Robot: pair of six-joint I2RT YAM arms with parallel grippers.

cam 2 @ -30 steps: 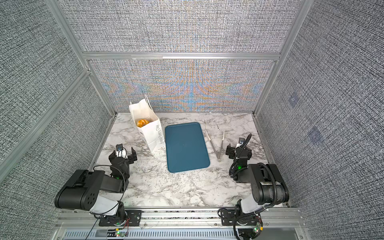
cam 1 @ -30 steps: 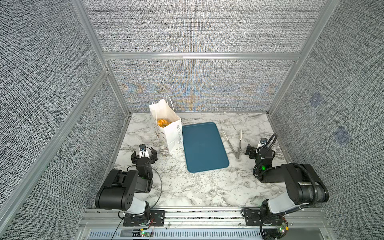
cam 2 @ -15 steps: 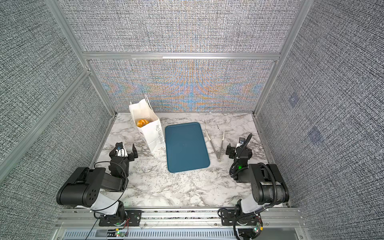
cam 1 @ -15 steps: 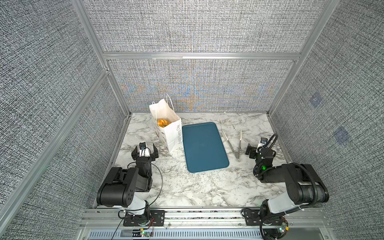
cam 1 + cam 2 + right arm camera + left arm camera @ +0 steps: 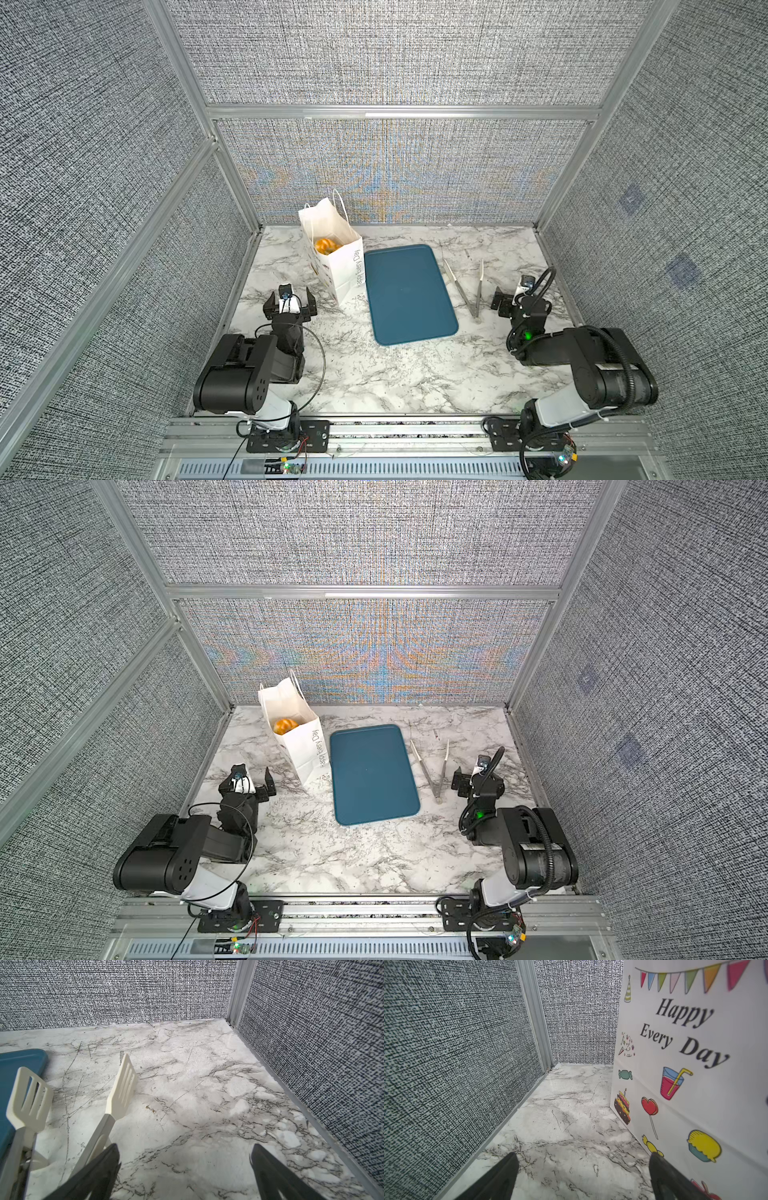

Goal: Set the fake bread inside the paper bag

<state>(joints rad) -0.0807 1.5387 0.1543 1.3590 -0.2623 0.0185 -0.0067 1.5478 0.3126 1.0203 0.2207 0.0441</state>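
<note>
The white paper bag [image 5: 337,259] [image 5: 305,746] stands upright at the back left of the marble table, its mouth open. Golden fake bread [image 5: 325,246] [image 5: 284,726] shows inside it. In the left wrist view the bag's printed side [image 5: 695,1064] is close beside one finger. My left gripper [image 5: 289,300] [image 5: 247,783] [image 5: 582,1159] sits low in front of the bag, open and empty. My right gripper [image 5: 517,297] [image 5: 473,777] [image 5: 185,1151] rests low at the right, open, with bare marble between its fingers.
A flat dark-teal tray [image 5: 409,291] [image 5: 374,775] [image 5: 16,1068] lies mid-table with nothing on it. White slotted tongs [image 5: 469,286] [image 5: 434,771] [image 5: 120,1088] lie between the tray and my right gripper. Textured walls enclose the table on three sides.
My left gripper has edged slightly toward the back of the table, nearer the bag. The right arm, bag, tray and tongs have not moved.
</note>
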